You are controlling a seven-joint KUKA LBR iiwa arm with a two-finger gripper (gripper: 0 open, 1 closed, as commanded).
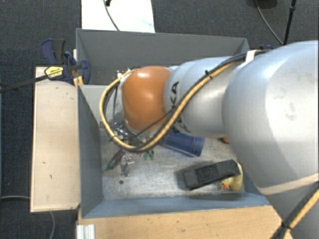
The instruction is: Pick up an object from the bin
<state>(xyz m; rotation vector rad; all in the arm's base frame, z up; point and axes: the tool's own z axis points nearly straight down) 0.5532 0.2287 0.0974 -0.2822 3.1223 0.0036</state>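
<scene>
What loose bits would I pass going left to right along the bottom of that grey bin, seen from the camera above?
small green bits → blue object → flat black block → yellow thing

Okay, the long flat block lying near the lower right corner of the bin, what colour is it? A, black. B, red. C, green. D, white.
A: the long flat block is black, lying on the floor of the bin just below a blue thing and beside a small yellow thing.
</scene>
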